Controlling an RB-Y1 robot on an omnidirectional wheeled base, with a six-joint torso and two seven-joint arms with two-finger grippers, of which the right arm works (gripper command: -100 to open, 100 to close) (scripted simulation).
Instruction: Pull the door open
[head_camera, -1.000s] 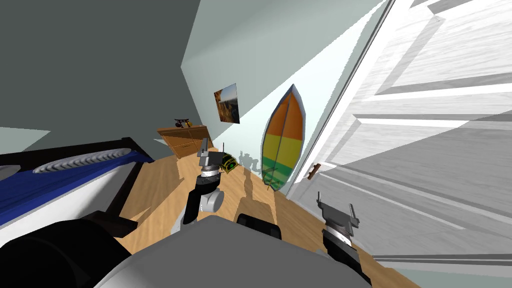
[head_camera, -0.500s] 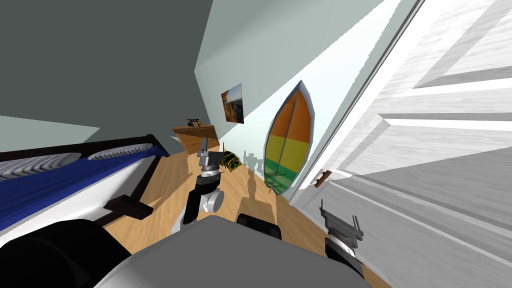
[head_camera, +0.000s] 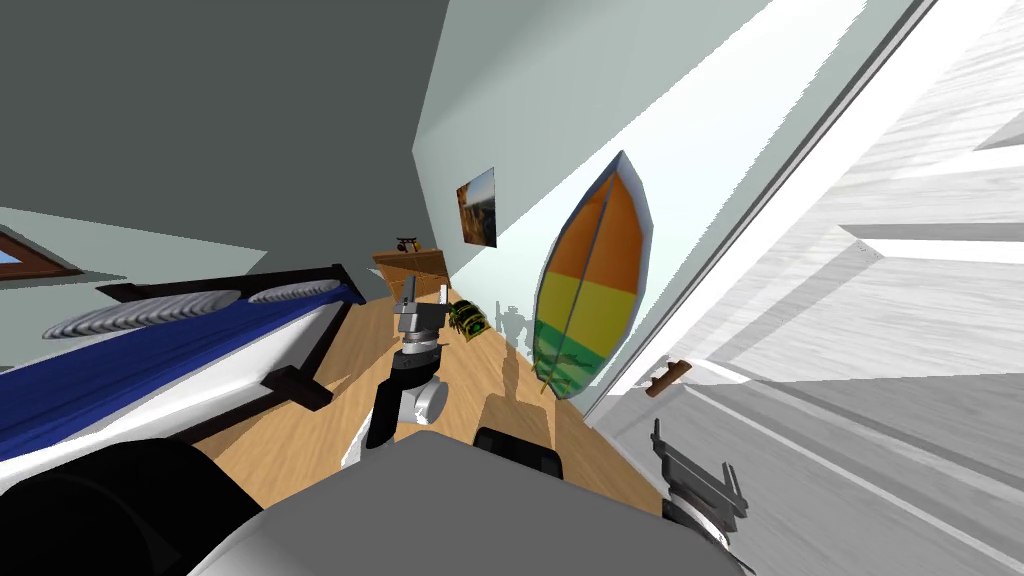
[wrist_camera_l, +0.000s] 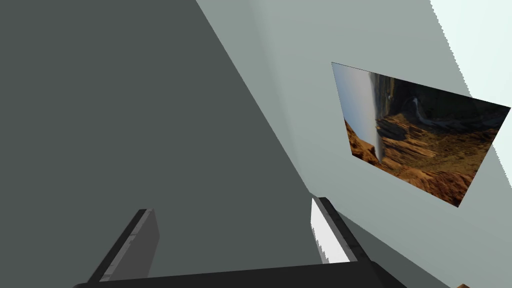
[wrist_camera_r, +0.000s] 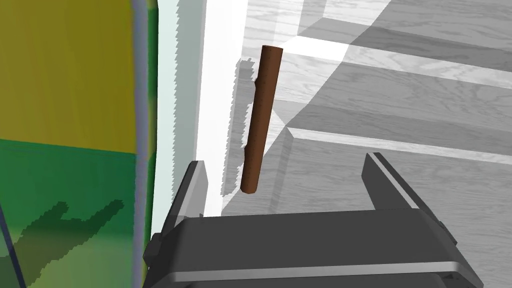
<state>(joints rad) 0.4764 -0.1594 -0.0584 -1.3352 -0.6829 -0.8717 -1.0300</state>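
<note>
the white door (head_camera: 850, 420) looks closed, on my right. its brown handle (wrist_camera_r: 260, 120) stands ahead of the right hand (wrist_camera_r: 285, 165), whose fingers are wide apart and hold nothing. grasping and pulling are left. the left hand (wrist_camera_l: 232, 207) is spread too, empty.

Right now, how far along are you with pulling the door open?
Done: the right hand is lined up with the brown door handle, which stands just ahead between its open fingers. In hand: the approach, with nothing gripped yet. Left: close in, shut on the handle and pull, since the white door looks shut. The left hand is open and idle.
</note>
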